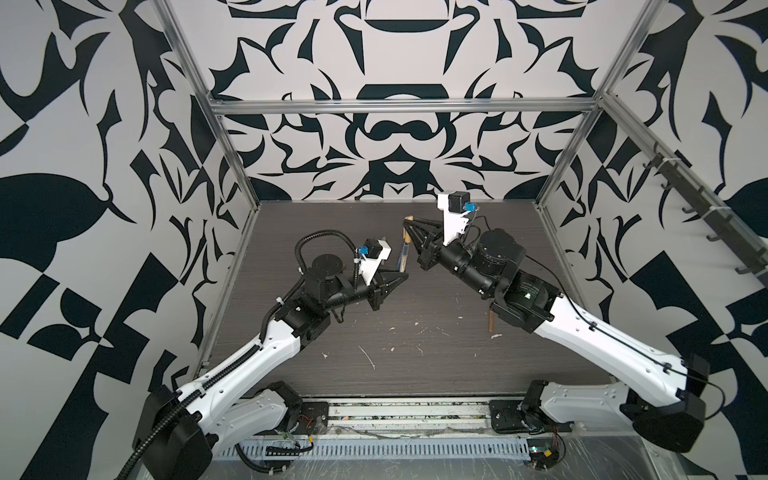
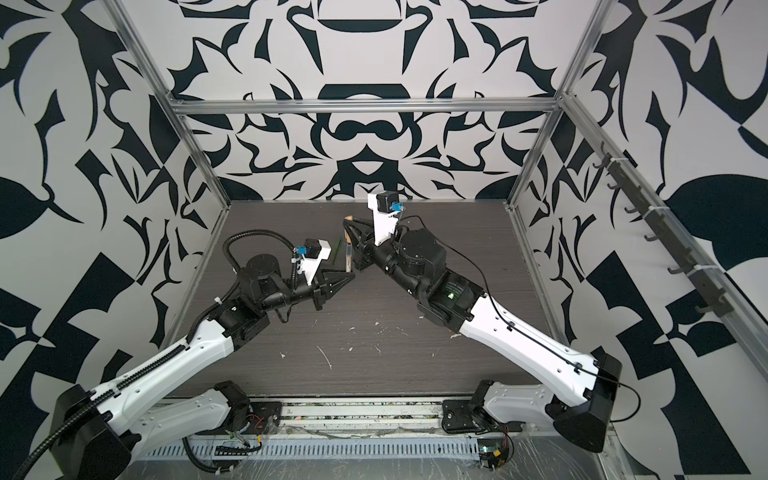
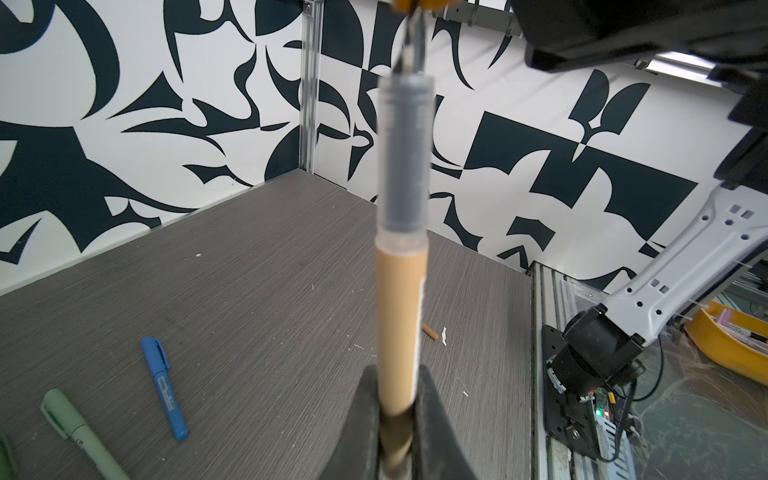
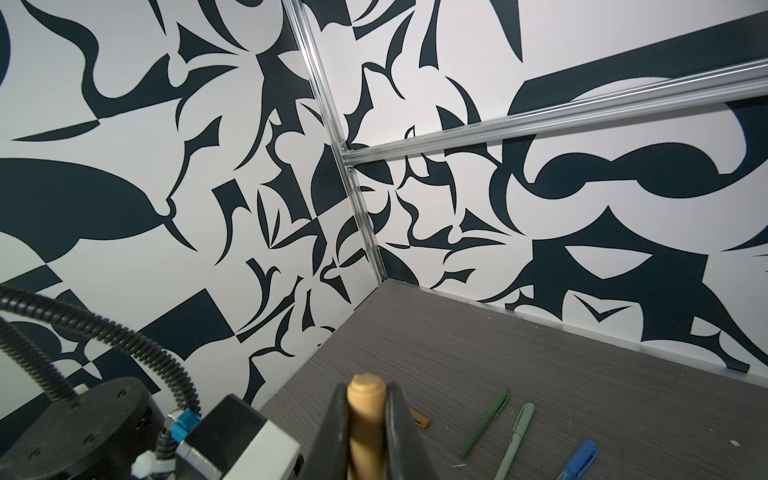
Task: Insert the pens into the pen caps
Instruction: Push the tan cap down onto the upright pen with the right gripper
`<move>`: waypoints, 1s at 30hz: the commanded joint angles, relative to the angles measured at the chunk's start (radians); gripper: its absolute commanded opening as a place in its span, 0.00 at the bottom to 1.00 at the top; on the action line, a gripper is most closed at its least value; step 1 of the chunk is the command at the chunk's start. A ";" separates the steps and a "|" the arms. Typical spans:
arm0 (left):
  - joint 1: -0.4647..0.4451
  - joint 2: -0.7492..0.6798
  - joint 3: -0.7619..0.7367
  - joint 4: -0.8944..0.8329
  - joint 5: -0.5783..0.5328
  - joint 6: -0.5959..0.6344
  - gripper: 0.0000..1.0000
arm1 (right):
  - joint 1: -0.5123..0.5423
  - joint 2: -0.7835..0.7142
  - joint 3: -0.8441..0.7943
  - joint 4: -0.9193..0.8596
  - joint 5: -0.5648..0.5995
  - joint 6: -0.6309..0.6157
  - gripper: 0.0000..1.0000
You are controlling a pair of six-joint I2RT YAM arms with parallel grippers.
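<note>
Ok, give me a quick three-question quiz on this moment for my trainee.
1. True or false: the left gripper is shut on the tan pen.
2. The right gripper holds: A a tan pen cap, B a red pen, C nothing.
3. Fill in: between the dark green pen and the blue pen lies the ___.
Key: 1 true; 2 A; 3 pale green pen.
</note>
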 commanded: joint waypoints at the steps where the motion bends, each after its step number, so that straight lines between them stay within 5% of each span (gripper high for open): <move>1: -0.004 -0.017 0.023 -0.006 0.001 0.006 0.02 | 0.007 -0.015 -0.012 0.039 -0.002 0.014 0.02; 18: -0.004 -0.044 0.007 0.045 -0.009 -0.071 0.01 | 0.008 -0.065 -0.181 0.106 -0.038 0.085 0.05; 30: -0.002 -0.069 -0.035 0.112 -0.092 -0.097 0.00 | 0.018 -0.082 -0.284 0.015 -0.192 0.164 0.15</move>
